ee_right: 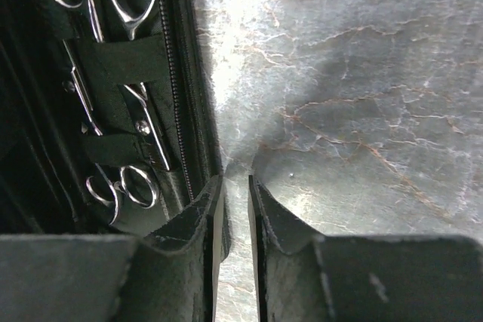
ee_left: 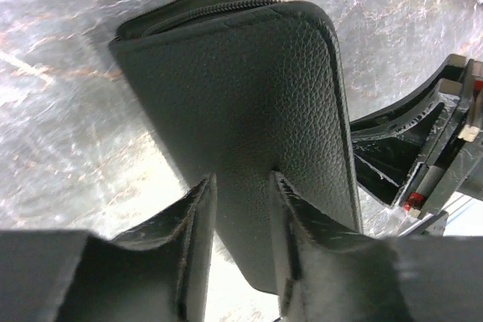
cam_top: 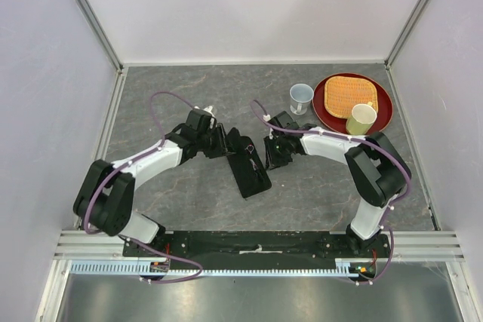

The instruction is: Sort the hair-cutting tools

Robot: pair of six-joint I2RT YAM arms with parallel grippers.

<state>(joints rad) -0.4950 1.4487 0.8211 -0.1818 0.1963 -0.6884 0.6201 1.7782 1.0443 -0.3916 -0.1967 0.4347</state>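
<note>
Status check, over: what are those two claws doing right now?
Left gripper open, over case cover. Right gripper nearly shut at zip edge, grip unclear. Two scissors strapped inside case. Nothing blocking.

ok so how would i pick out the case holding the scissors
On the grey marbled table, look at the middle, between the left gripper and right gripper. The case lies there, long, flat and open, silver scissors strapped inside. It alone is black, grained and zippered, unlike the red plate at the far right.
</note>
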